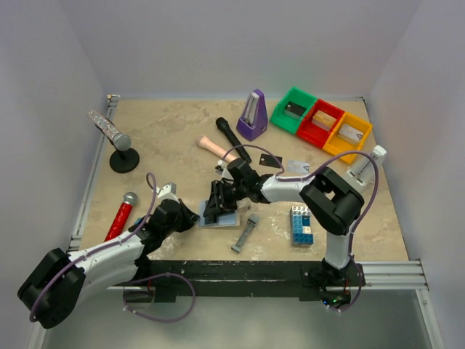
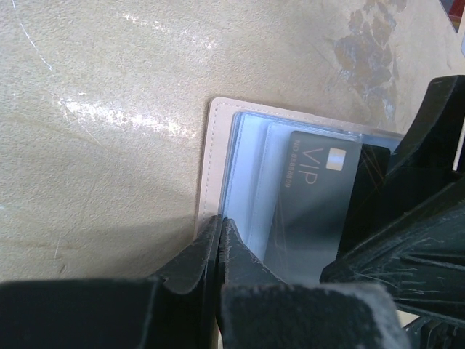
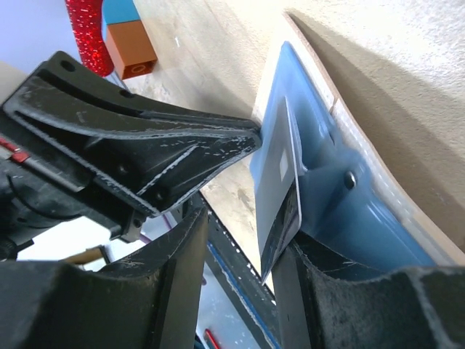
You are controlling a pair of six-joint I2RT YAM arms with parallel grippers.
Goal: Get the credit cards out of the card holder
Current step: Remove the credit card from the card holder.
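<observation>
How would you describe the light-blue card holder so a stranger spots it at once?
On the beige table, look mid-front, where the left gripper and right gripper meet. The flat light-blue card holder lies under them, left of a narrow grey bar. Unlike the blue-and-white brick stack farther right, it is flat, pale-edged and holds a dark card.

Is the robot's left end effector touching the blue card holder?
Touching. The left wrist view shows the shut left end effector pressing its tips onto the card holder at its pale edge, with no gap between them.
</observation>
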